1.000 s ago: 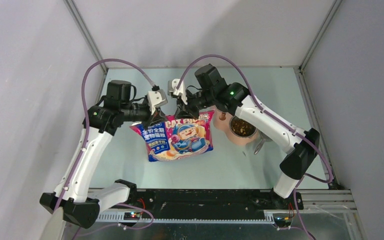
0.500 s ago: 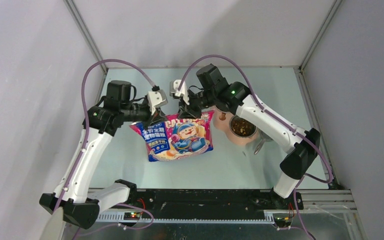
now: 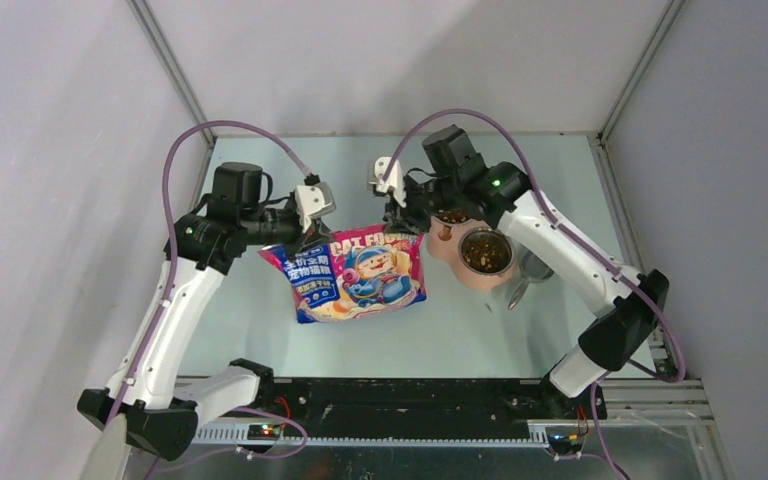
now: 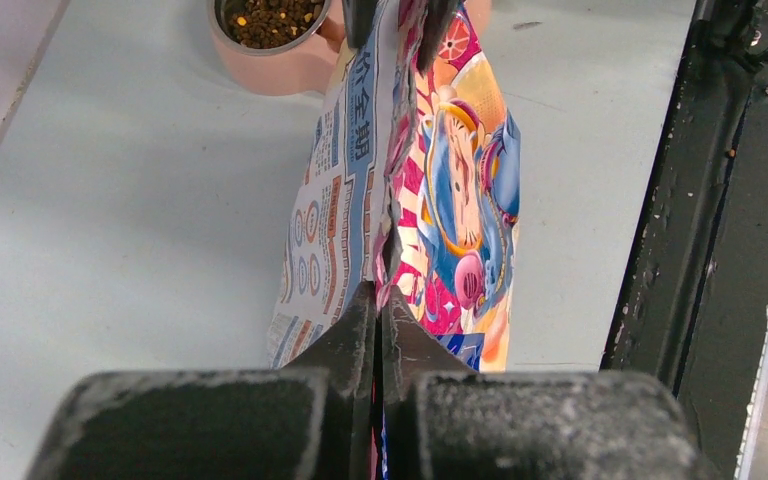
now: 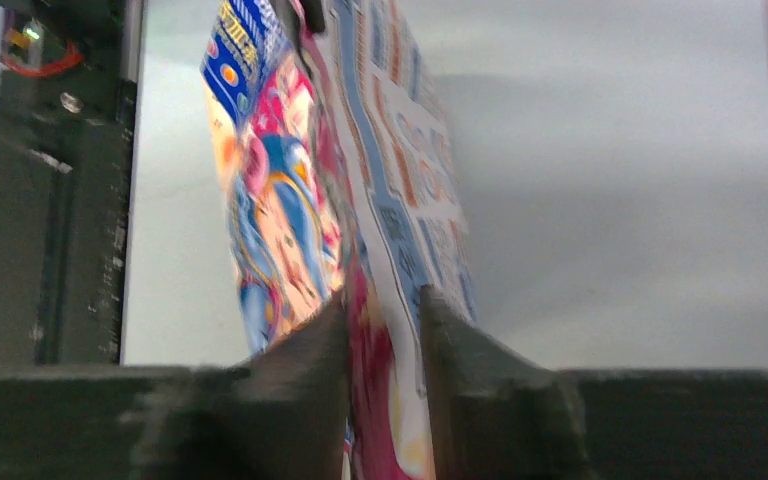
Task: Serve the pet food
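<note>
The pet food (image 3: 484, 252) is dark brown kibble in a pink bowl (image 3: 501, 275) to the right of the bag; it also shows in the left wrist view (image 4: 272, 15). The cartoon-printed bag (image 3: 360, 275) hangs upright over the table. My left gripper (image 3: 305, 238) is shut on the bag's upper left edge, its jaws pinching the seam (image 4: 380, 300). My right gripper (image 3: 400, 215) is at the bag's upper right corner; its jaws (image 5: 382, 305) stand apart with the bag's edge (image 5: 280, 200) loose between them.
A second pink bowl (image 3: 447, 238) stands just behind the filled one. A grey metal scoop (image 3: 525, 272) lies to the right of the bowls. A black rail (image 3: 410, 395) runs along the table's near edge. Walls close in the table at the back and both sides.
My right gripper has moved right and back, and its jaws have parted from the bag. The bag's right top corner has sagged a little. The left arm has not moved.
</note>
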Controlling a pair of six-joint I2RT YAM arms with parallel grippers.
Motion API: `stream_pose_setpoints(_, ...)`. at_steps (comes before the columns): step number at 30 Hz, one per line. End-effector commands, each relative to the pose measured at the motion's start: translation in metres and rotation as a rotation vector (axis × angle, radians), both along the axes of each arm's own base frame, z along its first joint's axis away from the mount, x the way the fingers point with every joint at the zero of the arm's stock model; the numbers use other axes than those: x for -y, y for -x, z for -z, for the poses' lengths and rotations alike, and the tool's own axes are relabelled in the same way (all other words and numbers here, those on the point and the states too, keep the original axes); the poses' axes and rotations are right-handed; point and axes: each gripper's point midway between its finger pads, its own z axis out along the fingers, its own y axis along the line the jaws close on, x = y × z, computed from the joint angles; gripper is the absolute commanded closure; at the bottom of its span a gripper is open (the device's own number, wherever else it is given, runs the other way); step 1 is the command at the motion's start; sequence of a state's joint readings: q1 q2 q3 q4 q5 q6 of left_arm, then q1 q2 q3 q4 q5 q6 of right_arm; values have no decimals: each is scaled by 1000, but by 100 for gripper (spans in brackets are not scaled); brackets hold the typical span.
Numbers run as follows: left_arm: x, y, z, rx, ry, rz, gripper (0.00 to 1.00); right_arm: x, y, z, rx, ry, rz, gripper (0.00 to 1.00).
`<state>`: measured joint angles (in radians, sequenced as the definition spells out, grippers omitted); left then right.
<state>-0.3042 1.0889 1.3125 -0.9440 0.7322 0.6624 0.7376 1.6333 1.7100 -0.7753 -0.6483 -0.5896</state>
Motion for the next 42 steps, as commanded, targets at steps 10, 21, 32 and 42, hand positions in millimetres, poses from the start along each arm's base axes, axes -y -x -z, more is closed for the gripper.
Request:
stream_pose_setpoints(10, -4, 4, -9, 31, -10, -1, 100, 70, -24, -21, 124, 62, 139, 100)
stream_pose_setpoints(21, -4, 5, -9, 32, -7, -4, 100, 98, -28, -21, 183, 92, 190, 100)
stream_pose_setpoints(32, 5, 2, -3, 81, -23, 18, 47, 92, -24, -10, 155, 106, 165, 100)
stream_pose_setpoints(42, 36, -20, -13, 78, -3, 12, 64, 83, -21, -14, 176, 101, 154, 100)
